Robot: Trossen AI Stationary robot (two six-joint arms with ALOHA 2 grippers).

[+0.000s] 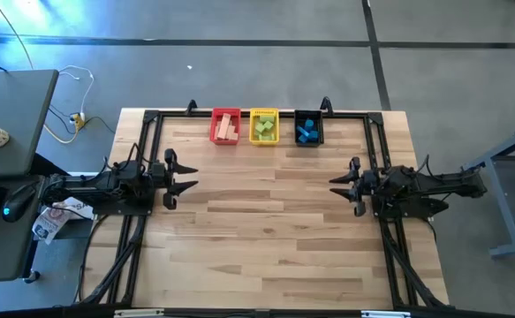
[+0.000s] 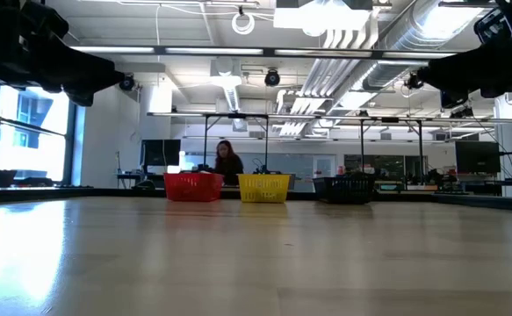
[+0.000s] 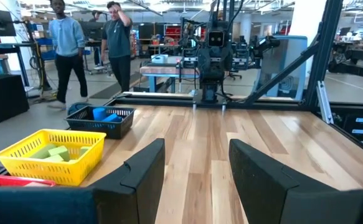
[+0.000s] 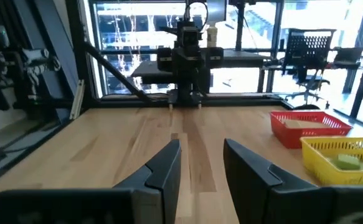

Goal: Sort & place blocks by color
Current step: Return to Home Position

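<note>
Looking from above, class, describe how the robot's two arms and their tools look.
Left arm and right arm are black, jointed, with dark cables at their bases. Left tool and right tool match: two broad, angular dark fingers each.

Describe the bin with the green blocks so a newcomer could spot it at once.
On the light wooden table, three small rectangular bins sit in a row at the far edge. Yours is the middle one: the yellow mesh bin holding light green blocks. The red bin beside it holds pale wood blocks, the black bin blue blocks.
</note>
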